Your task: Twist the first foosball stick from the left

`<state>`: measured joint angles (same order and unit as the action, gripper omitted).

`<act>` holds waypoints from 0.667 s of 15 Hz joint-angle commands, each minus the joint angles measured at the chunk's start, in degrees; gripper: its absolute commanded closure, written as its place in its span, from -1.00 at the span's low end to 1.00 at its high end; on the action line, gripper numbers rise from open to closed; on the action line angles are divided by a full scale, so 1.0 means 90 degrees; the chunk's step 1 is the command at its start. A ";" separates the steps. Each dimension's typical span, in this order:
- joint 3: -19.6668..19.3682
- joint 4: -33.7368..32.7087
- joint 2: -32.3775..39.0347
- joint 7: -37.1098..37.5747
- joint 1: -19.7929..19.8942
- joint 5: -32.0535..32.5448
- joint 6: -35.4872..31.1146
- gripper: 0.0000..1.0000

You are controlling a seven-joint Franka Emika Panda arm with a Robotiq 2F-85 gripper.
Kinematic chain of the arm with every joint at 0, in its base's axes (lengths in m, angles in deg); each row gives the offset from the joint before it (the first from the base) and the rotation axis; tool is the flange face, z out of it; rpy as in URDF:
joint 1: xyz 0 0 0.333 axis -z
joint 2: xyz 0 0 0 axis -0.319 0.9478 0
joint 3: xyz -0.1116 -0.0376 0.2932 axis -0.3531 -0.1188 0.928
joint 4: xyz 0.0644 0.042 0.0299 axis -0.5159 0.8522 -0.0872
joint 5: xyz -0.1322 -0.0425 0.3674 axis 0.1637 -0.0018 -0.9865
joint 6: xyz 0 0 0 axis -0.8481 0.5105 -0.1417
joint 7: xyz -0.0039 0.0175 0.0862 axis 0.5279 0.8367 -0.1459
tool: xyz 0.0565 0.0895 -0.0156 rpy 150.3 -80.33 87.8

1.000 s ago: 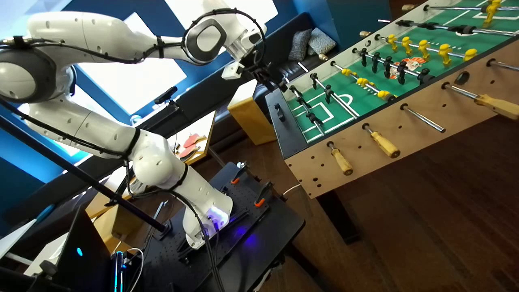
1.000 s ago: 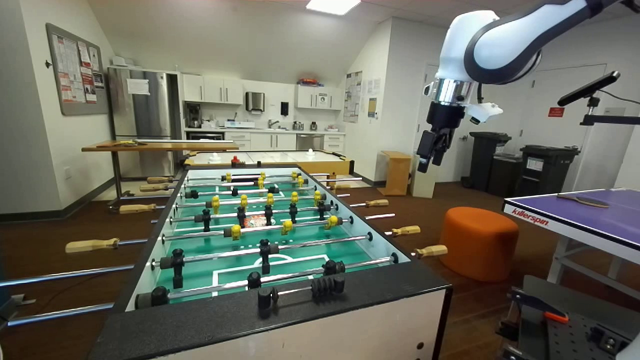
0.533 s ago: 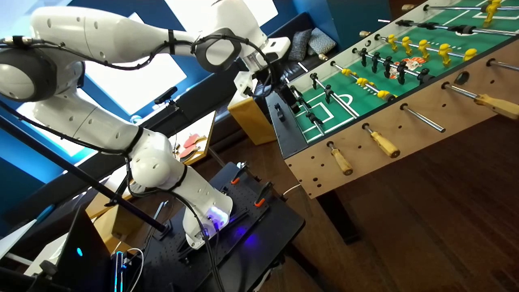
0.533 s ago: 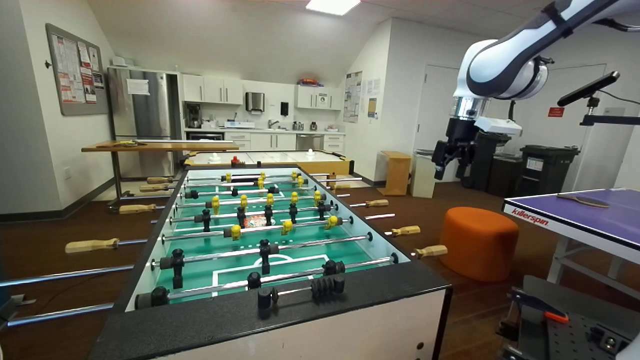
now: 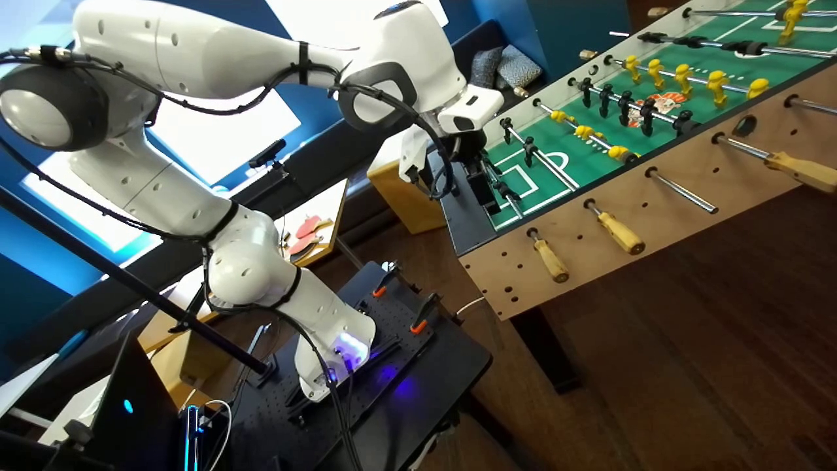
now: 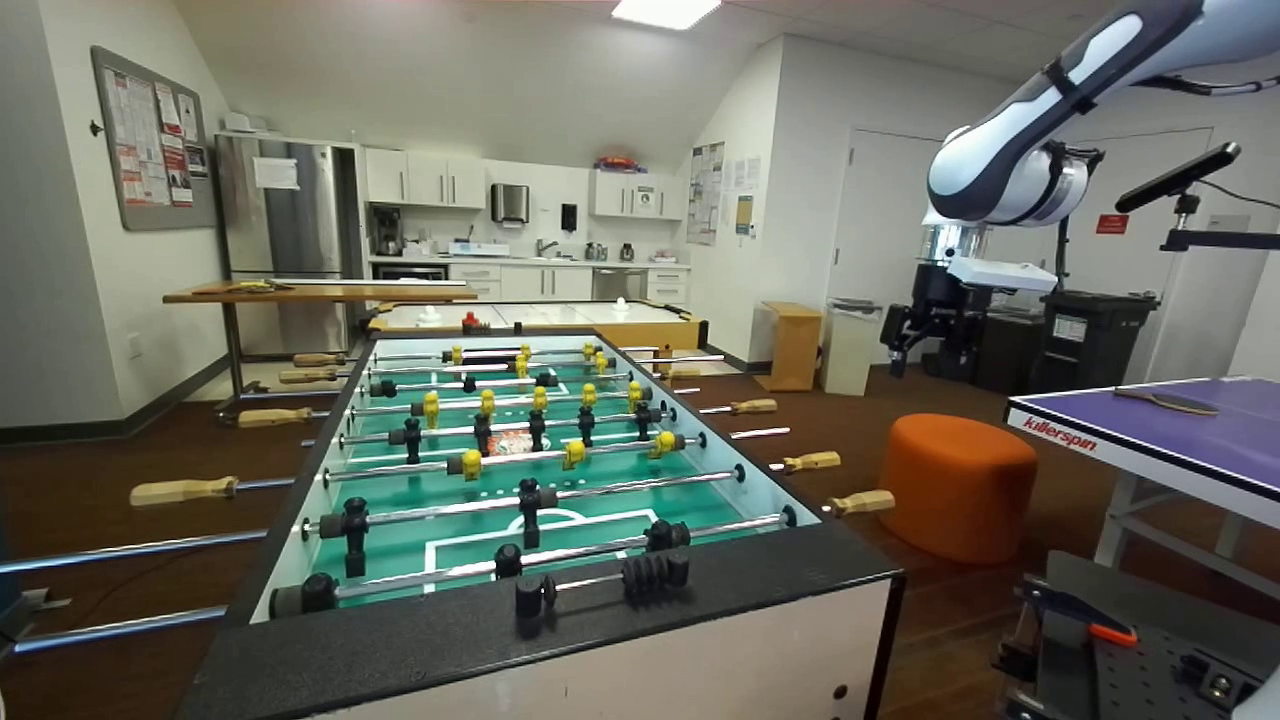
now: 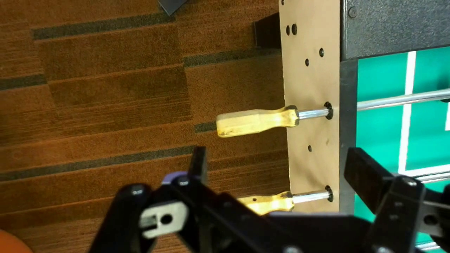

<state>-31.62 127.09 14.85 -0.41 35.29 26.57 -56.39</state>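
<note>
In an exterior view, "killerspin" was printed along the edge of a purple table [image 6: 1190, 430], well apart from the foosball table [image 6: 430, 637]. The gripper [image 7: 280, 165] hung above the foosball table's side edge, fingers [image 7: 362, 172] spread wide. The first foosball stick [image 7: 314, 113] jutted from that side, its wooden handle [image 7: 255, 122] over open carpet [image 7: 239, 88].

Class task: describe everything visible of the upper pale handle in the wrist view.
The handle looks like pale yellow wood: long, faceted, blunt and smudged at its outer end, narrowing before a flared, darkened inner end. It sits on a shiny metal rod entering a black bushing in the tan side panel, and sticks out sideways over brown flooring. The open gripper is not touching it.
</note>
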 commanded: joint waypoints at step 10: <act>-0.0424 -0.1532 0.1648 0.0042 0.0403 -0.2248 0.2156 -1.00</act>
<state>-34.39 119.19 22.60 0.11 36.68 10.98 -42.88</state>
